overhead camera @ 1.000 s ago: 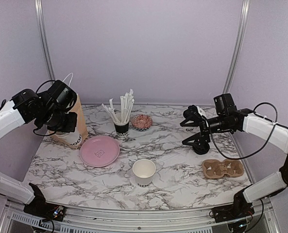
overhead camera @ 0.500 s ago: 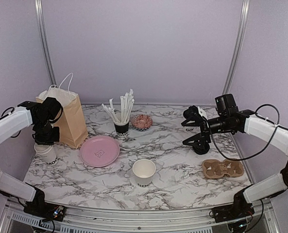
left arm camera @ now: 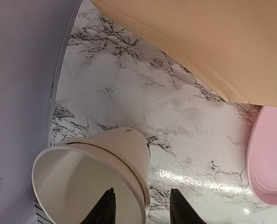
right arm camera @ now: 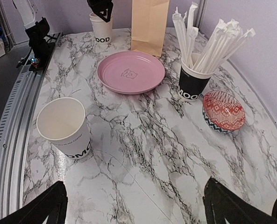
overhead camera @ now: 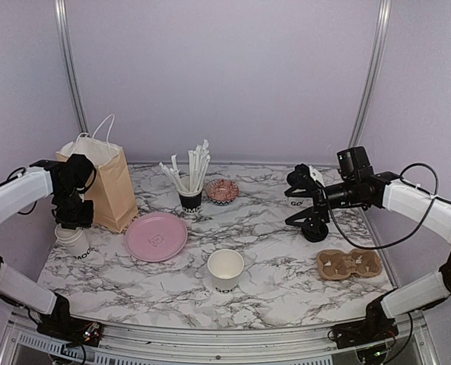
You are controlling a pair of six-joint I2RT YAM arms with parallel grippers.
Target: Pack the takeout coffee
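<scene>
A white cup with black lettering (overhead camera: 295,203) stands half hidden behind my right gripper (overhead camera: 300,195). Its top is covered, so I cannot tell if it is the takeout coffee. That gripper (right arm camera: 143,210) hangs wide open over bare marble. A round black piece (overhead camera: 314,230) lies below it. My left gripper (overhead camera: 73,219) is open astride the rim of nested lidless white cups (left arm camera: 96,172), which stand on the table left of the brown paper bag (overhead camera: 107,186). One finger is inside the cup, the other outside, and neither touches the wall.
A pink plate (overhead camera: 156,236) lies right of the bag. A black cup of straws (overhead camera: 190,199) and a patterned bowl (overhead camera: 221,191) stand at the back. A single lidless cup (overhead camera: 225,270) stands front centre, and a brown cup carrier (overhead camera: 349,264) lies front right.
My left gripper carried the nested cups down from beside the bag, set them on the table to its left, and its jaws have now parted. The right arm has not moved.
</scene>
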